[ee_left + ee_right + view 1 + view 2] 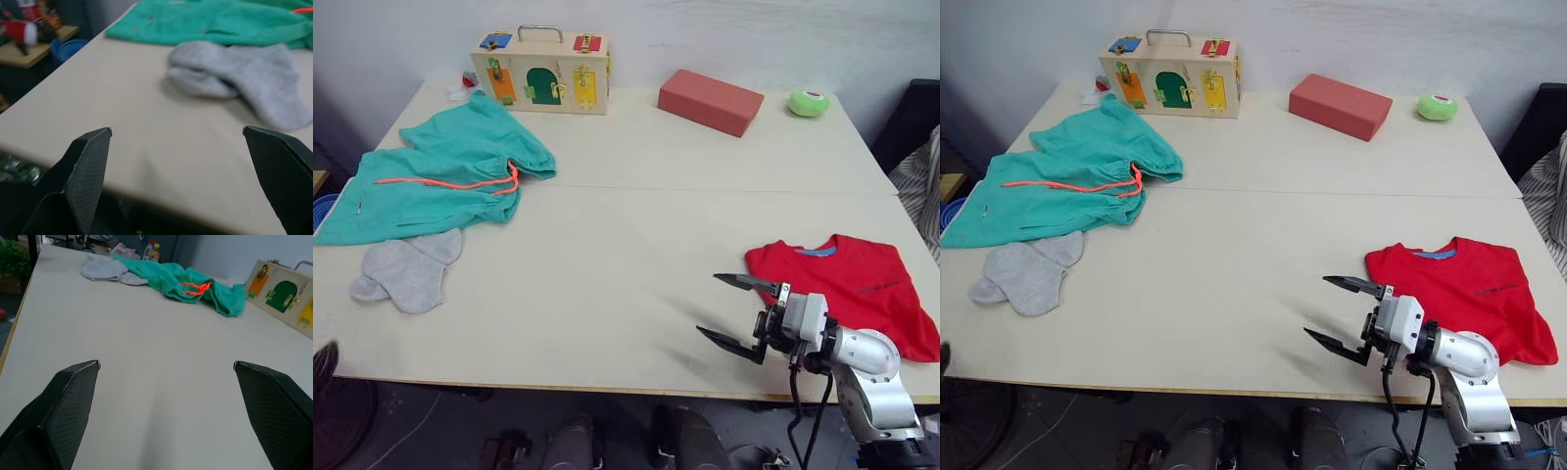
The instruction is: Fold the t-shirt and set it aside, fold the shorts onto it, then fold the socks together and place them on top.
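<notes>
Judging the t-shirt [847,286] folded, the right gripper [736,313], jaws spread empty, should swing toward ten o'clock for the shorts [440,176], and the equally released left gripper [178,139] toward one o'clock.

From my seat, the shorts [431,181] run off the picture's edge at nine o'clock, the t-shirt [847,289] has its near hem covered by the right arm, its chest print is too small to read, and the socks [244,78] look blurred
</notes>
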